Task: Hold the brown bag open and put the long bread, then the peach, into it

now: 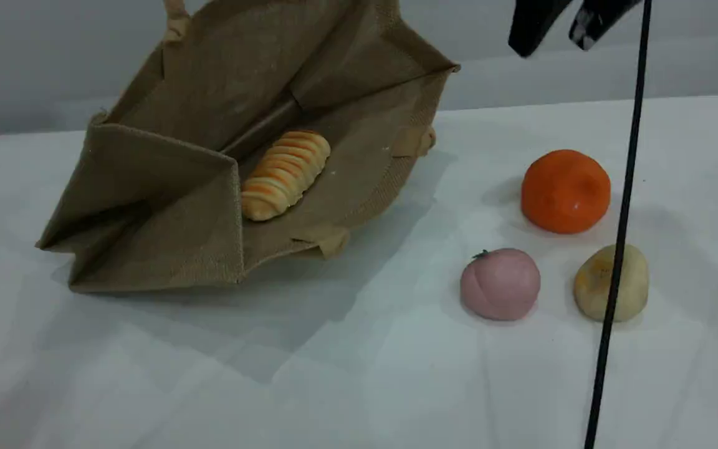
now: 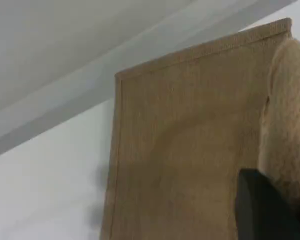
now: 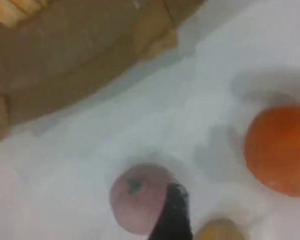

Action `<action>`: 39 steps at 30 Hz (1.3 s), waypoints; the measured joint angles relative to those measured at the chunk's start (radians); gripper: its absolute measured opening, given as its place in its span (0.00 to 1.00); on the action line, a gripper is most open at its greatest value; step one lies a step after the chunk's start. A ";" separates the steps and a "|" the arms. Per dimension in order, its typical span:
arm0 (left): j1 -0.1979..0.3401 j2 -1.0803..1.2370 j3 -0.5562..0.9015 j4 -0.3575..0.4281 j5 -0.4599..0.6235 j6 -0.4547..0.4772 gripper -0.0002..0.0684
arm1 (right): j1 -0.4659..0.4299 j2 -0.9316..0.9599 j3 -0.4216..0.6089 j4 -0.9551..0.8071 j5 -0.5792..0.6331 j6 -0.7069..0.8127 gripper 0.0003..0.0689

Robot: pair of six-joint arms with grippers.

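Note:
The brown bag (image 1: 166, 206) lies on its side at the left of the table, its mouth gaping toward the camera. Its upper beige handle (image 1: 175, 15) rises out of the scene view's top edge. In the left wrist view my left gripper (image 2: 275, 207) is shut on that handle (image 2: 287, 125), holding the bag's top wall (image 2: 190, 140) up. The long bread (image 1: 284, 174) rests inside the bag on its lower wall. The peach (image 1: 500, 284) sits on the table to the right. High above it my right gripper (image 1: 553, 42) hangs open with nothing in it. The right wrist view shows its fingertip (image 3: 172, 215) over the peach (image 3: 137, 197).
An orange round fruit (image 1: 564, 190) sits behind the peach, and a lumpy yellowish-beige item (image 1: 611, 282) lies just right of it. A black cable (image 1: 621, 218) hangs down in front of that item. The table is covered in white cloth.

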 joint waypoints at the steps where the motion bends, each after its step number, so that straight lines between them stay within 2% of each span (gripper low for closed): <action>1: 0.000 0.000 0.000 0.000 0.000 0.000 0.12 | 0.000 0.004 0.000 -0.016 0.004 0.007 0.83; 5: 0.000 0.000 0.000 0.000 0.000 0.000 0.12 | 0.000 0.008 0.000 -0.068 0.042 0.038 0.83; 10: 0.000 0.000 0.000 0.000 0.000 -0.001 0.12 | 0.002 0.008 0.000 -0.054 0.113 0.050 0.83; 23: 0.000 0.000 0.000 0.000 0.000 0.002 0.12 | 0.001 -0.075 0.016 -0.061 0.112 0.121 0.83; 29: 0.000 0.000 0.000 0.000 0.000 0.002 0.12 | 0.001 -0.200 0.119 -0.059 0.113 0.132 0.82; 39: 0.000 0.000 0.000 -0.001 0.000 0.002 0.12 | 0.063 -0.435 0.416 -0.020 0.111 0.152 0.81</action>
